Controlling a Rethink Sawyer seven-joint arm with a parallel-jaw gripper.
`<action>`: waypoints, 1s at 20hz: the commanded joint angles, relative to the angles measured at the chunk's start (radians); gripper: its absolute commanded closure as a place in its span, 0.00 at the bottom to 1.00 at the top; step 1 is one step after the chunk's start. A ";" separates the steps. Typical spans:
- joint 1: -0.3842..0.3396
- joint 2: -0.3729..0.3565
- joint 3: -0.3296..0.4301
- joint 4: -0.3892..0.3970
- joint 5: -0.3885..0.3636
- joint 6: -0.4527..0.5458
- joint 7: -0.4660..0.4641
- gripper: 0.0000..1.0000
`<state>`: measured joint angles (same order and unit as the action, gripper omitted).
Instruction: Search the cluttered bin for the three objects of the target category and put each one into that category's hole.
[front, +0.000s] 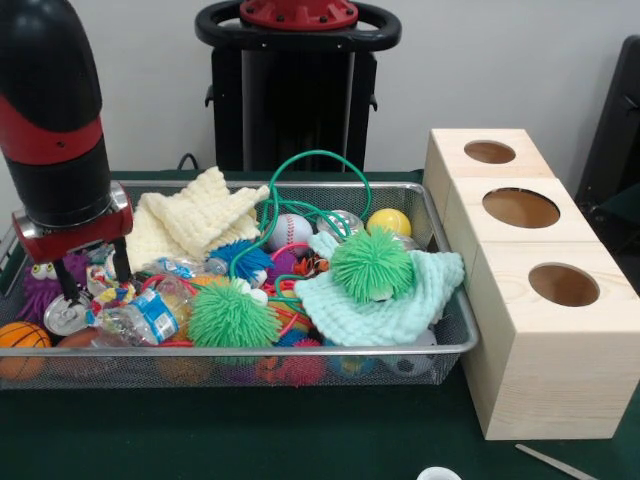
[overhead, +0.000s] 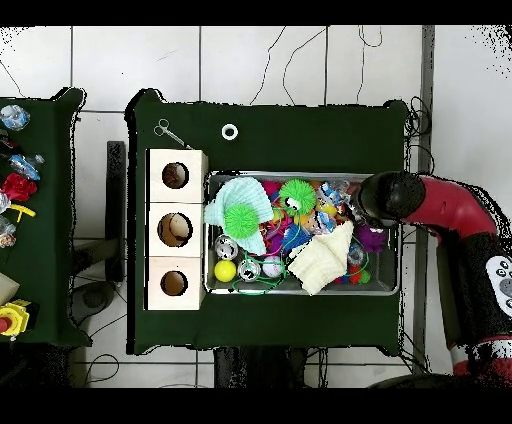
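3 wooden boxes (front: 520, 270) on green bench (front: 300, 435), one round hole each; mid-sized hole (front: 563, 284) in nearest box. Cluttered bin (front: 300, 352) just beside them: 2 green spiky balls, 2 cloths. End effector (front: 95, 285) fingers apart over bin's end. White wall behind.

My gripper (front: 95, 285) is down among bottles and toys at one end of the bin (front: 455, 345). Cloths, green fuzzy balls and a looping cord (front: 320, 160) crowd the rest. The boxes' tops (front: 520, 207) look clear.
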<state>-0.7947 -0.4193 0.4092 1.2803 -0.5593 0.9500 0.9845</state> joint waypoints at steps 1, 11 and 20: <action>-0.009 0.085 -0.001 0.071 -0.103 -0.067 -0.138 0.00; 0.012 0.062 -0.017 0.091 -0.066 0.030 -0.051 1.00; 0.021 -0.030 0.015 0.119 -0.027 0.094 -0.091 1.00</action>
<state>-0.7976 -0.3934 0.4066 1.2933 -0.6016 0.9413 0.9845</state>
